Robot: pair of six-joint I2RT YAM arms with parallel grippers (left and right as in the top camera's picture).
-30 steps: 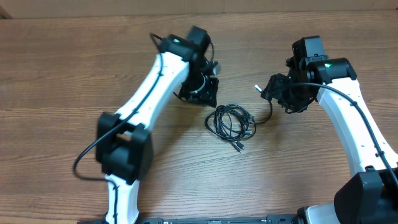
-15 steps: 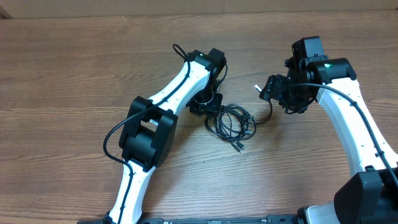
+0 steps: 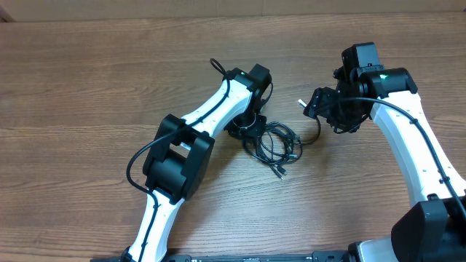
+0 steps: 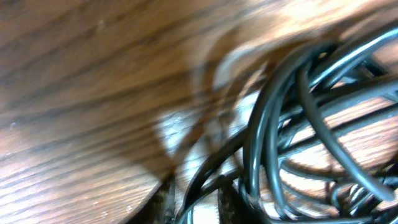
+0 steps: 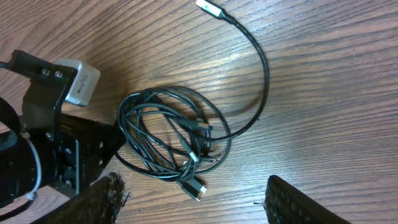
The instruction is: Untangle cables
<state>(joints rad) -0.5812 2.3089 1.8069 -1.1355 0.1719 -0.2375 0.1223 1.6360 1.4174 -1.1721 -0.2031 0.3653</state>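
Note:
The cables lie as one tangled black coil on the wooden table. One strand loops off to a silver plug. My left gripper is down at the coil's left edge. Up close, its fingers stand near each other with strands of the cables running between them; the blur hides whether they pinch. My right gripper hovers right of the coil, near the plug. Its jaws stand wide open and hold nothing, above the cables and the far plug.
The left arm crosses the table from the front left to the coil. Its gripper body sits against the coil's side in the right wrist view. Bare wood surrounds the coil.
The left gripper has moved down onto the coil's left edge, and its fingers have drawn closer together. The right arm and the coil have stayed where they were.

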